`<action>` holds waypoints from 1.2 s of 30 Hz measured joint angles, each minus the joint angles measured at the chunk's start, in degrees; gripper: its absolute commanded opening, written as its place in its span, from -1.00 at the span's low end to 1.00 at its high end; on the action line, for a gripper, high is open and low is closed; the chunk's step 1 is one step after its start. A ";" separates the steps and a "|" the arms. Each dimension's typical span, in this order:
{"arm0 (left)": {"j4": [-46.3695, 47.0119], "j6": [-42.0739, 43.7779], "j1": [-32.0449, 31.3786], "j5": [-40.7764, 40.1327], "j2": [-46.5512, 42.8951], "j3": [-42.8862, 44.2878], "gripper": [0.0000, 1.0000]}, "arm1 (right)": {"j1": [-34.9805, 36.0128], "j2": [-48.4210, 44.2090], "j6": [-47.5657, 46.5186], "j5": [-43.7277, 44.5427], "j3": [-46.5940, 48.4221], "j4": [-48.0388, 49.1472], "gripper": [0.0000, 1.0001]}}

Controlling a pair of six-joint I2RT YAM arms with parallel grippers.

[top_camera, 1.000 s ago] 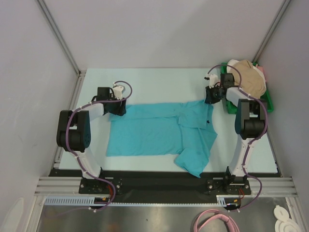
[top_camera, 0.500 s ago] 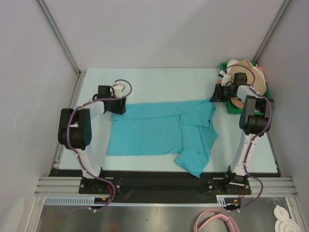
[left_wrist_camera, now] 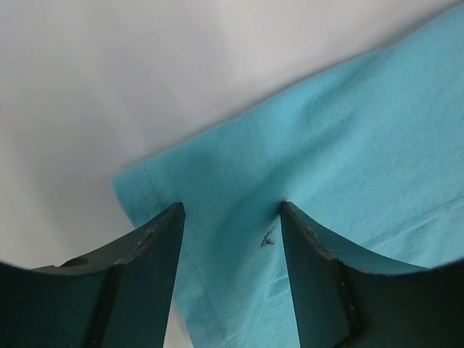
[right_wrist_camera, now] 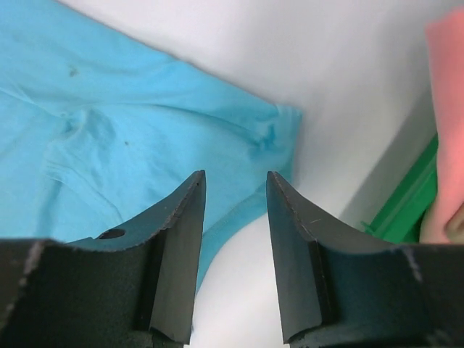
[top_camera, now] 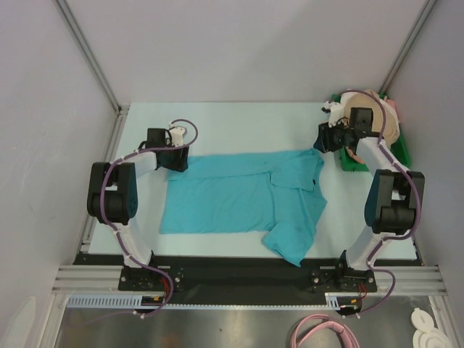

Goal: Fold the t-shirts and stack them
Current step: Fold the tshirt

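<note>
A teal t-shirt (top_camera: 239, 194) lies spread flat on the table, its collar end to the right and one sleeve hanging toward the near edge. My left gripper (top_camera: 180, 161) is at its far-left corner. In the left wrist view the gripper (left_wrist_camera: 230, 206) is open, with the teal cloth (left_wrist_camera: 304, 159) lying between and under the jaws. My right gripper (top_camera: 320, 143) is open just off the shirt's far-right corner (right_wrist_camera: 279, 127), with teal cloth and bare table showing between its jaws (right_wrist_camera: 234, 175). A tan shirt (top_camera: 373, 116) and a pink shirt (top_camera: 392, 105) lie heaped in the tray.
A green plastic tray (top_camera: 401, 152) stands at the back right, close behind my right gripper; its edge (right_wrist_camera: 406, 206) and pink cloth (right_wrist_camera: 446, 109) show in the right wrist view. White walls enclose the table on three sides.
My right gripper has shifted a little right and back off the shirt's corner, and the right arm's elbow has swung right toward the tray. The left arm has hardly moved.
</note>
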 measured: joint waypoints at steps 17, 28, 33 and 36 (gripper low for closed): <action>-5.16 0.15 0.00 -3.28 1.25 3.76 0.23 | 9.29 12.28 -3.63 7.26 2.08 -4.02 -0.18; -15.74 0.02 0.26 -4.17 14.38 23.91 0.22 | 10.73 20.90 -3.80 12.02 15.91 -9.86 -0.18; -18.78 -0.42 0.28 -4.22 16.26 27.43 0.22 | 10.78 23.04 -3.67 12.31 19.58 -12.33 -0.18; -20.09 -0.44 0.28 -4.52 18.29 30.38 0.22 | 10.78 24.30 -3.50 12.44 21.94 -13.81 -0.17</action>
